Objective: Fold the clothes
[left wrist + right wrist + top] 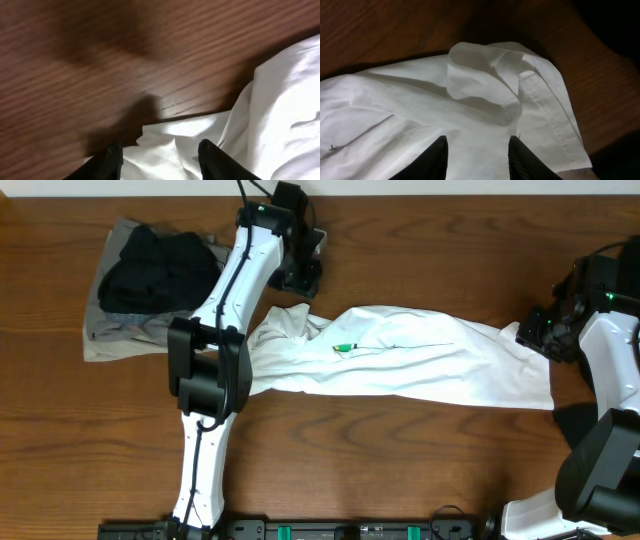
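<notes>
Overhead, the white T-shirt lay stretched across the table. Left wrist: the left gripper stood parted above its limp, light edge, holding nothing. Right wrist: the right gripper straddled cloth, grip unclear. The stitched hem looked the firmest hold.

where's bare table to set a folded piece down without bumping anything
Free: the brown wooden table in front of the white T-shirt, between the two arm bases; also the strip behind the shirt, between left arm and right arm. Crowded: back left, where a black garment lies on a grey-khaki one.
</notes>
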